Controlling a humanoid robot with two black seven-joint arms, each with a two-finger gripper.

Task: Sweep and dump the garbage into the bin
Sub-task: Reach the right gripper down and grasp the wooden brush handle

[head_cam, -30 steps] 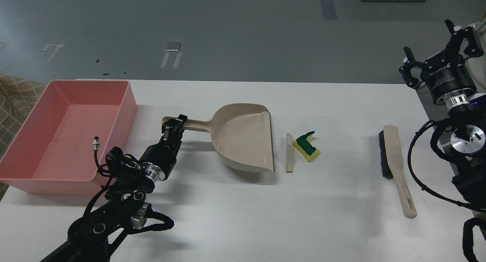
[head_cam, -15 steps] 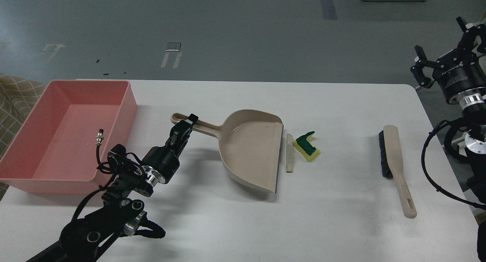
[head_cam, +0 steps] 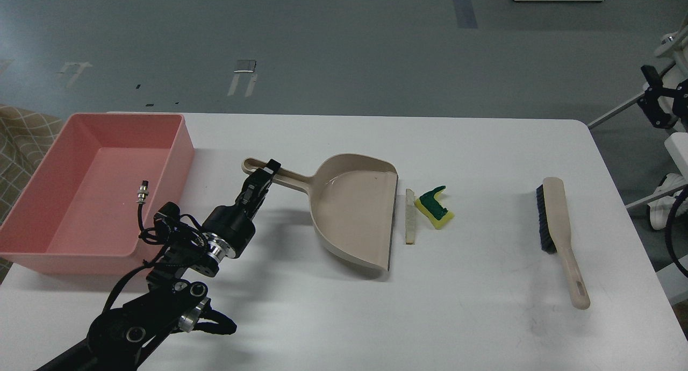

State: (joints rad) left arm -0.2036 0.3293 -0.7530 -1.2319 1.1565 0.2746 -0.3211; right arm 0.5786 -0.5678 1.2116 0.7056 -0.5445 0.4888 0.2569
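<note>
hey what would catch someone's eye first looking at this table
Probably the big salmon-pink bin at the table's left edge. Next, the left gripper holding the beige dustpan by its handle at centre, its lip beside the yellow-green sponge piece and off-white strip.

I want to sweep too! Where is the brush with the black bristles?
In the head view, the beige brush with black bristles lies on the right side of the white table, apart from the yellow sponge scrap to its left.
</note>
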